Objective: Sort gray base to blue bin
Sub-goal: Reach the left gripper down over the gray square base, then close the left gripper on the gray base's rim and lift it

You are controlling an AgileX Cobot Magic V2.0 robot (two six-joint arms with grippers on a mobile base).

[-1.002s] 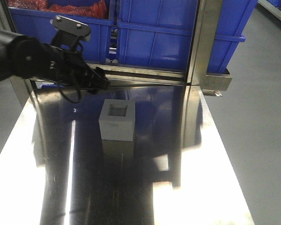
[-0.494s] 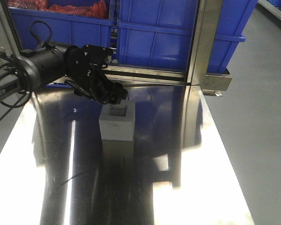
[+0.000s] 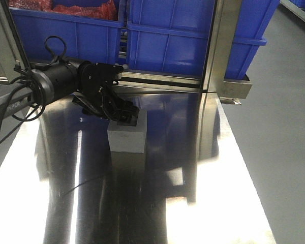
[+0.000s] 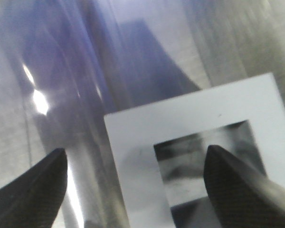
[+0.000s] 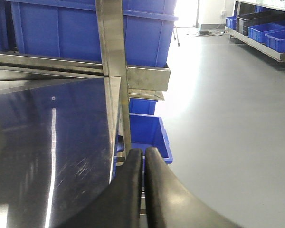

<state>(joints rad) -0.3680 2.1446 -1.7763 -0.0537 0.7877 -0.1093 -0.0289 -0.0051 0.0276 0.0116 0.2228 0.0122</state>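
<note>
The steel tabletop (image 3: 157, 203) runs up to the gray base (image 3: 127, 136), which stands upright near its middle, recess up, not yet lifted. The left tool (image 3: 124, 116) hangs just over the base's top, released and holding nothing. In the wrist view one finger (image 4: 33, 190) sits outside the block's edge and the other (image 4: 237, 185) over the recess, so it seems set to pinch one wall rather than span the whole block. The right tool (image 5: 143, 164) is clenched on nothing by the tabletop's right edge, likely parked out of the way. At the far end stand two tubs side by side: the red-filled tub (image 3: 66, 30) and, as I take it, the blue bin (image 3: 168, 48). The bin is well apart from the base, so a lift and carry are left to do.
</note>
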